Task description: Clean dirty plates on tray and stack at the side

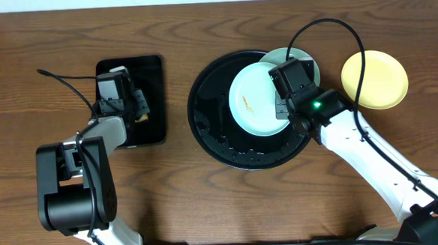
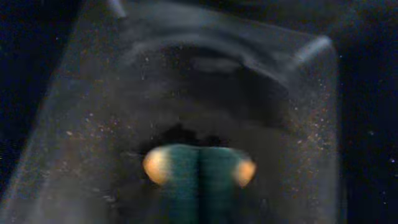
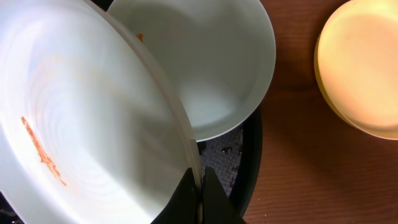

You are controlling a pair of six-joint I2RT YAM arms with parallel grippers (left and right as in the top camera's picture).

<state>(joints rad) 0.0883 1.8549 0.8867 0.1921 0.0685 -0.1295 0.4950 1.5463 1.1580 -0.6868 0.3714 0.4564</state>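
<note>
The right gripper [image 3: 200, 180] is pinched shut on the rim of a pale mint-blue round plastic plate [image 3: 81, 124] with an orange-brown smear, holding it tipped up. The plate spreads left of the fingers, over the big round black tray [image 3: 252, 149]. The right arm is much nearer, reaching in from the right. The left gripper [image 1: 120, 98] hangs far off; I cannot tell if it is open or shut.

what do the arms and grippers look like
Both arms have white links with black joints. The left arm has a bulky black shoulder block; the right arm shows a green light near its wrist. The left gripper and right gripper are black, each with a looping black cable.
</note>
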